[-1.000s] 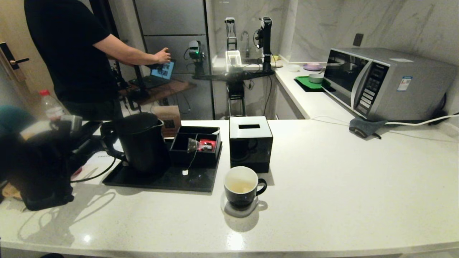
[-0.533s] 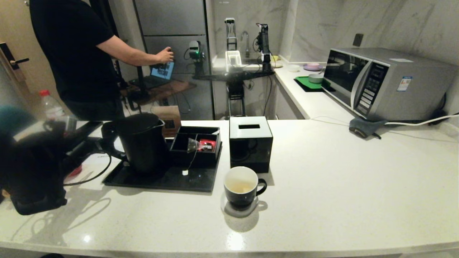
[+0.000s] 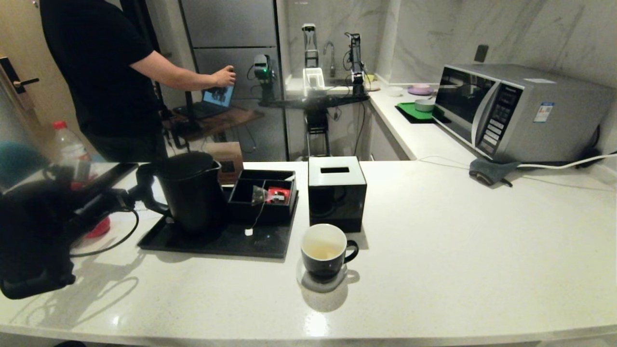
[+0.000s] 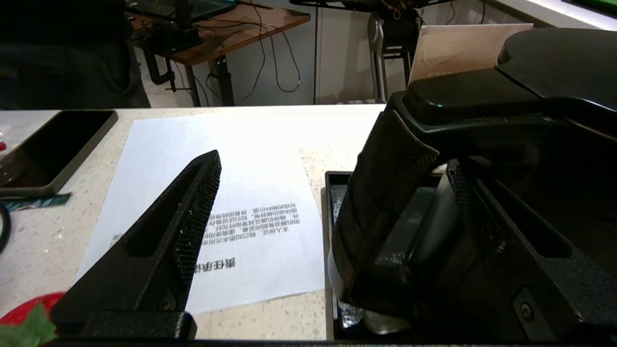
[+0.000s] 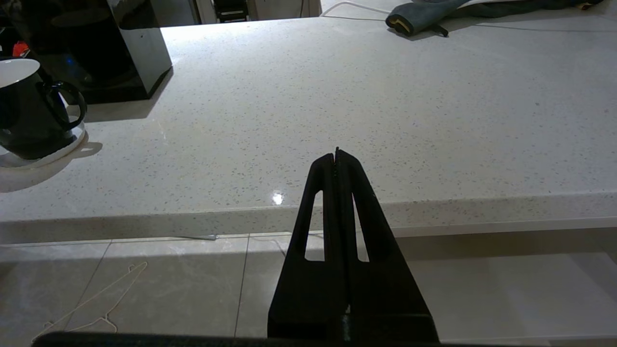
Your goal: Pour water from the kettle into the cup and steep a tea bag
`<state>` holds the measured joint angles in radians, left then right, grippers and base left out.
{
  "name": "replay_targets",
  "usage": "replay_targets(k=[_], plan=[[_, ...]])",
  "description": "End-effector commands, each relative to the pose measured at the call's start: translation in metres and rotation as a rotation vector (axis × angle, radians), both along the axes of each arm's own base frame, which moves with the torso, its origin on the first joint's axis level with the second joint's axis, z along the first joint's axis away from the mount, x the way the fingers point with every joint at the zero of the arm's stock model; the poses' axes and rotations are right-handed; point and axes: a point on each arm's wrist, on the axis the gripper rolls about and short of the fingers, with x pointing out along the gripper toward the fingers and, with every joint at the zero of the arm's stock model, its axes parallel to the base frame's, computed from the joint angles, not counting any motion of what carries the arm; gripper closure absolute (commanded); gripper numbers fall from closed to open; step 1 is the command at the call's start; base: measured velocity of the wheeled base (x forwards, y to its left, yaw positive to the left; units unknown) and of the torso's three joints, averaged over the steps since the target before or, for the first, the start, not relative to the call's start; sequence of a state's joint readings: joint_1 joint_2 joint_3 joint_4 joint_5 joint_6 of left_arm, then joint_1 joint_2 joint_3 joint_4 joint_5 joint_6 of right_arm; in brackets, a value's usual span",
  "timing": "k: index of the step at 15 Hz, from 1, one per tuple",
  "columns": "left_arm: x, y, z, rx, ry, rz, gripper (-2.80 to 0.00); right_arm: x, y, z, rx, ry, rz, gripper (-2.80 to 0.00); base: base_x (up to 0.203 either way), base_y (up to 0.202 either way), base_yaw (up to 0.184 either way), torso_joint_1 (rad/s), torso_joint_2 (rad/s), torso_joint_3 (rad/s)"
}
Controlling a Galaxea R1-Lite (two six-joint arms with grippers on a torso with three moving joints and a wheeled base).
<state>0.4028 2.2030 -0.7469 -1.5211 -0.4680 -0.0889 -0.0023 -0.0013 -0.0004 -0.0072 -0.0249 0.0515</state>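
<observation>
The left gripper (image 4: 332, 193) is seen spread wide around the kettle (image 3: 190, 193) handle on the black tray (image 3: 217, 241); the tea bag (image 3: 259, 194) is draped over the organiser (image 3: 262, 195), the cup (image 3: 325, 250) stands nearer, and the right gripper (image 5: 336, 156) is clenched above the counter edge (image 5: 308, 212).

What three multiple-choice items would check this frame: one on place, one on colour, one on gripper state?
1. Where does the kettle stand?
A. on the black tray
B. inside the microwave
C. beside the grey cloth

2. What colour is the inside of the cup?
A. red
B. white
C. green

3. How is the left gripper at the kettle's handle?
A. shut on the tea bag
B. shut and empty
C. open, one finger each side

Key: 1 A, the kettle's base sits on the tray; 2 B, pale interior above the black wall; 3 C, the left wrist view shows the fingers spread around the handle.
</observation>
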Motion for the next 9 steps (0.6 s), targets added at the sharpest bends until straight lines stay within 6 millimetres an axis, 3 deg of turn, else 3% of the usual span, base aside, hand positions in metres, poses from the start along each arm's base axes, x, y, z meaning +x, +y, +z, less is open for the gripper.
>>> replay_targets(k=[1,9], plan=[[-0.008,0.001,0.007,0.01,-0.023,0.009,-2.8,0.0,0.0,0.0,0.001,0.001,0.001,0.0,0.0,0.0,0.0,0.0,0.0,0.0],[-0.042,-0.012,0.014,-0.014,0.028,0.015,-2.8,0.0,0.0,0.0,0.001,0.0,0.001,0.0,0.0,0.0,0.0,0.0,0.0,0.0]])
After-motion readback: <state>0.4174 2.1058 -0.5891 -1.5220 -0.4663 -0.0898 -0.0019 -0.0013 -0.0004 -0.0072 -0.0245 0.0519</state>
